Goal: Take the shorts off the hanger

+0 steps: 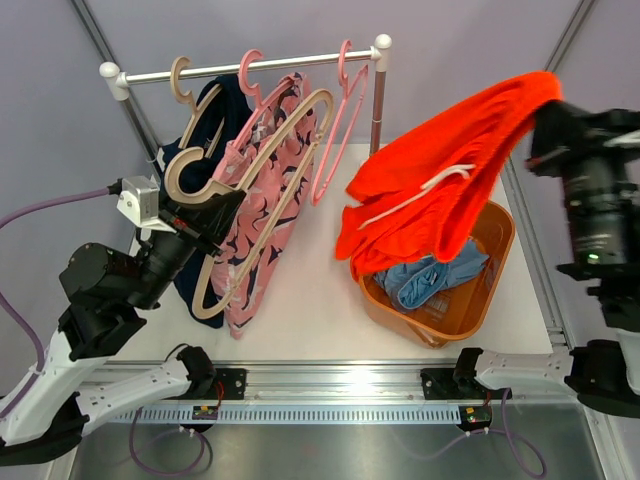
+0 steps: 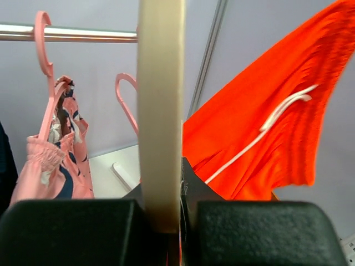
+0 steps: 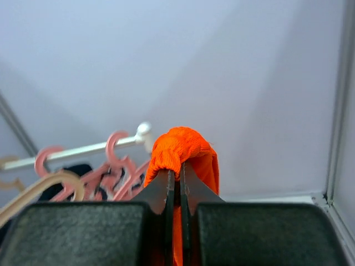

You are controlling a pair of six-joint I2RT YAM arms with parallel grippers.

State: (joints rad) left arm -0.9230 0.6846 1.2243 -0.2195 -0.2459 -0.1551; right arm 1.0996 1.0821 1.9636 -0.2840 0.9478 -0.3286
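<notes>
Orange shorts (image 1: 440, 190) hang pinched in the right gripper (image 3: 178, 177), its jaws shut on a bunched edge. The cloth trails down-left from the claw to just above the basket (image 1: 500, 270). Light blue shorts (image 1: 425, 280) lie inside it. Risk: the pinch is thin, so the fabric could slip early, or catch the basket rim and spill out if released off-centre. Left gripper (image 2: 166, 221) is clamped on the beige hanger (image 2: 161, 111), left of the basket. Pink patterned shorts (image 1: 255, 250) and navy shorts (image 1: 228, 100) hang well left of the basket, not yet removed.
</notes>
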